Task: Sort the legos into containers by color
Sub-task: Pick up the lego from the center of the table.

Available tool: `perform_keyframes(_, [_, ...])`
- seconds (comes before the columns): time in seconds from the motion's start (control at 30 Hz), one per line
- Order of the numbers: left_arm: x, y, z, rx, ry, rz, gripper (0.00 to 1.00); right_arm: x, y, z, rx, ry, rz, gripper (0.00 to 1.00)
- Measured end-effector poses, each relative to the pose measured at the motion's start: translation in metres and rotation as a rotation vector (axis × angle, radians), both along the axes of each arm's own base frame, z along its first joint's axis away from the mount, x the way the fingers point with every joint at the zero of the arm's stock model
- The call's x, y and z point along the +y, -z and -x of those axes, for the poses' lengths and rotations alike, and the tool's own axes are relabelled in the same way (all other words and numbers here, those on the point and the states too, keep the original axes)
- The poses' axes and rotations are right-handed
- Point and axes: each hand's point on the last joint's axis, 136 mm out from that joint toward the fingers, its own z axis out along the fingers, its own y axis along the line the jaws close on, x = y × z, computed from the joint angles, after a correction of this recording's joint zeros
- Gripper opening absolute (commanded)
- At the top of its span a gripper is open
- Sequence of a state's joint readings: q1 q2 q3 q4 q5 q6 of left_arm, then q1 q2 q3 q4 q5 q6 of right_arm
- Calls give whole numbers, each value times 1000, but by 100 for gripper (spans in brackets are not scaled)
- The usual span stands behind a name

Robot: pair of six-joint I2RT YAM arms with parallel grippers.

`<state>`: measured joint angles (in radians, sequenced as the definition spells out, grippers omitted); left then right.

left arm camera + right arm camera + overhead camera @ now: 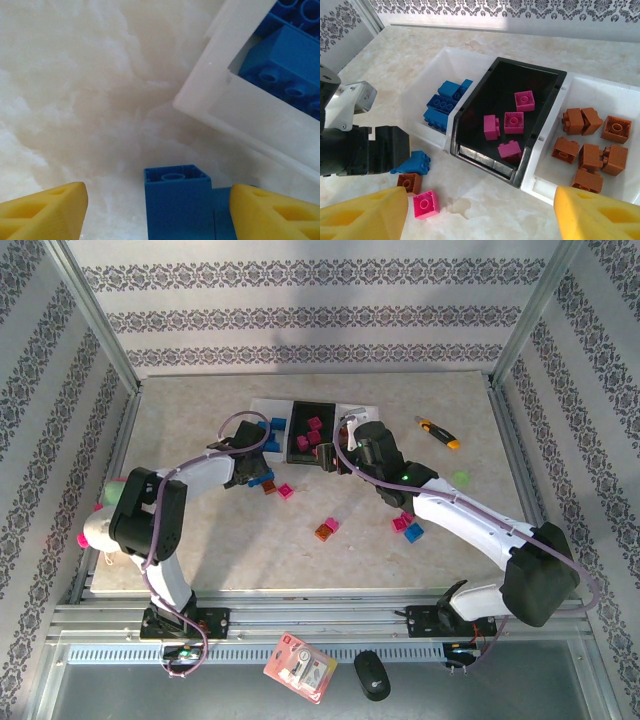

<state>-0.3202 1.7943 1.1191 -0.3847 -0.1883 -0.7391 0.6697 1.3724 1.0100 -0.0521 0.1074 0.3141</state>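
Right wrist view: sorting is well advanced. Left white tray [422,97] holds blue bricks [445,102], black tray [520,77] four pink, right white tray [542,192] the brown ones. Outstanding: a blue brick [175,200] on the tabletop [75,100] just off the left tray's corner, a brown brick [410,182] and pink brick [426,204] beside it, and, mid-frame in the top view, an orange-and-pink pair [327,529] and two pink bricks with a blue one [408,527]. Left gripper [157,210] straddles the blue brick, jaws apart, not clamped. Right gripper [480,215] hangs before the trays, jaws wide, empty. Tray rim crowds the brick's upper right in the left wrist view; open tabletop lies to its left.
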Motion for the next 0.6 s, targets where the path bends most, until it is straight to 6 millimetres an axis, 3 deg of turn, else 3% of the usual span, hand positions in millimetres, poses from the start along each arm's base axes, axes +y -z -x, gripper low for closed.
perform_keyframes(0.27, [-1, 5, -5, 10, -4, -3, 55, -1, 3, 1, 6, 0, 4, 77])
perform_keyframes(0.43, [0, 9, -1, 18, -4, -5, 38, -1, 4, 1, 8, 0, 6, 77])
perform_keyframes(0.6, [2, 8, 5, 22, -6, -4, 33, 0, 6, 0, 13, 0, 9, 77])
